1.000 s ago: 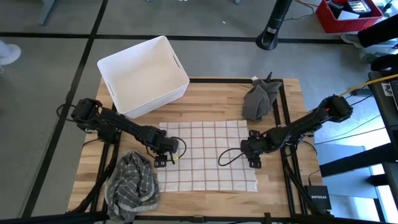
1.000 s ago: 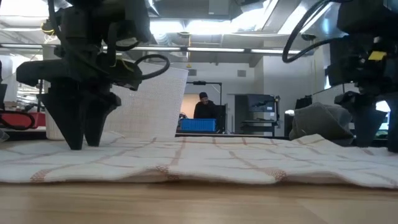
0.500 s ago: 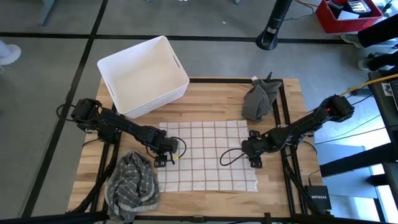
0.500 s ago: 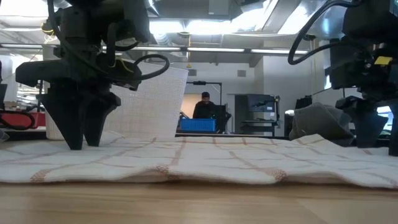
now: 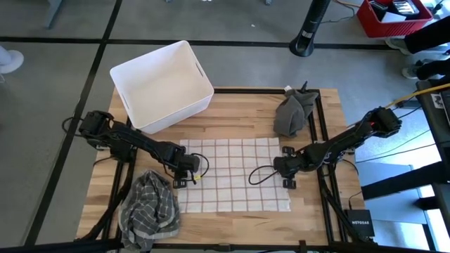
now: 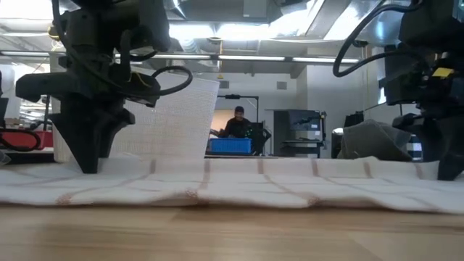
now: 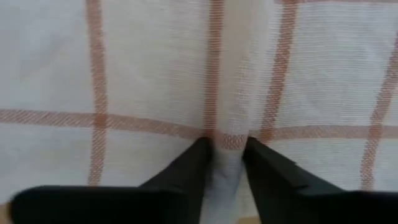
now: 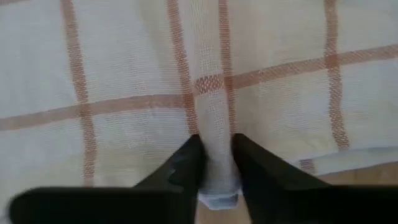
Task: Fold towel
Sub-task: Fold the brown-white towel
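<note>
Centrally, the checked towel point(image 5: 235, 174) lies flat on the table point(image 5: 232, 112), white with thin orange grid lines. Left gripper point(image 5: 185, 169) stands at the towel's left edge, fingers point(image 7: 186, 171) drawn together on a raised ridge of cloth, as the left wrist view shows. Right gripper point(image 5: 285, 171) stands at the towel's right edge, likewise pinching a narrow pleat between its fingers point(image 8: 183, 163); wood shows just beyond the hem there. Low view: both grippers press down onto the cloth, left point(image 6: 90, 148) and right point(image 6: 446, 156), with the towel point(image 6: 239, 188) stretched between them. Behind the left gripper sits a white bin point(image 5: 162, 84); beside it toward the table's near edge, a striped grey cloth point(image 5: 150, 209) lies bunched. Behind the right gripper rests a crumpled grey cloth point(image 5: 290, 112). A black box point(image 5: 359, 223) at the table's right corner bears white lettering reading NETGEAR. Beyond the table, a person point(image 6: 236, 123) stands by a blue crate point(image 6: 232, 146).
</note>
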